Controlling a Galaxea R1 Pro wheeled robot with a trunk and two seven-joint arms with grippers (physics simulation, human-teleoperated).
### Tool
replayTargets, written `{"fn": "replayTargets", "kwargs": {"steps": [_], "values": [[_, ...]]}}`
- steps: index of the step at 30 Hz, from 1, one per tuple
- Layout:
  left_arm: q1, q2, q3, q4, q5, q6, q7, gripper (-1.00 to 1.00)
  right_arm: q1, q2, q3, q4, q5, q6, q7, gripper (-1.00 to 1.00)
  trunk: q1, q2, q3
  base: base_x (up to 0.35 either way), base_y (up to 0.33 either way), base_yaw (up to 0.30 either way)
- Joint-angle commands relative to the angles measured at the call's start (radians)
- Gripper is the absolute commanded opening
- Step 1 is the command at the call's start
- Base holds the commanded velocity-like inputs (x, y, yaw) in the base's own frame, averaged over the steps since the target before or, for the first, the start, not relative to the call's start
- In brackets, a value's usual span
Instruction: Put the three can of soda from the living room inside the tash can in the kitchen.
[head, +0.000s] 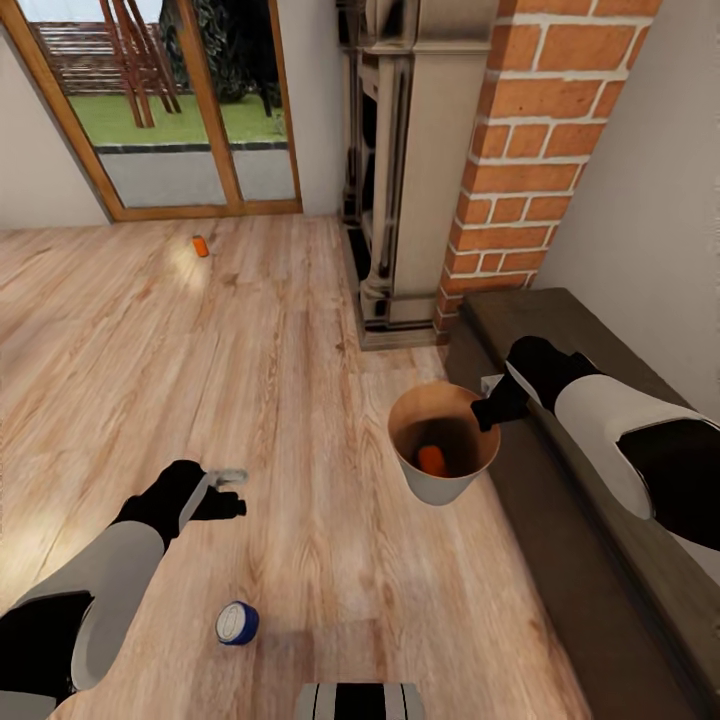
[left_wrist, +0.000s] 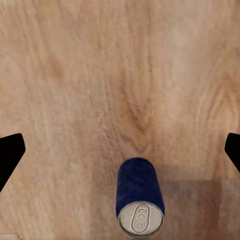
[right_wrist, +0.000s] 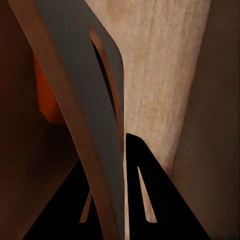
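Observation:
A soda can (head: 237, 623) stands upright on the pale wood floor just in front of me; its blue band and silvery top (left_wrist: 140, 202) face the left wrist camera. My left gripper (head: 232, 492) hovers open over the floor just beyond it, fingers (left_wrist: 10, 155) spread wide. A second can (head: 431, 460) rests inside the trash can (head: 440, 490), seen as an orange patch (right_wrist: 45, 95) in the right wrist view. My right gripper (head: 488, 410) is shut on the bin's rim (right_wrist: 75, 75). The third can (head: 201, 246) lies far off near the glass doors.
The brick fireplace (head: 520, 150) with its pale surround stands beyond the bin. A dark low ledge (head: 600, 560) runs along the right wall under my right arm. Wood-framed glass doors (head: 170, 110) close the far side. Open floor spreads to the left.

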Motion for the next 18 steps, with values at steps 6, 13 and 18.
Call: {"fn": "replayTargets", "kwargs": {"steps": [6, 13, 18], "values": [[0.001, 0.000, -0.002, 0.002, -0.001, -0.019, 0.001, 1.00, 0.000, 0.003, -0.010, 0.000, -0.017, 0.004, 0.005, -1.00, 0.000, 0.000, 0.000, -0.285, -0.064, 0.000], [0.001, -0.004, -0.003, 0.002, 0.000, -0.023, 0.001, 1.00, 0.000, 0.001, -0.009, 0.000, -0.017, 0.004, 0.004, -1.00, 0.000, 0.000, 0.000, -0.095, -0.029, 0.000], [0.002, -0.007, -0.003, 0.002, 0.000, -0.025, 0.000, 1.00, 0.000, -0.002, -0.007, 0.000, -0.017, 0.004, 0.003, -1.00, 0.008, -0.014, -0.006, -0.013, -0.004, 0.000]]}}
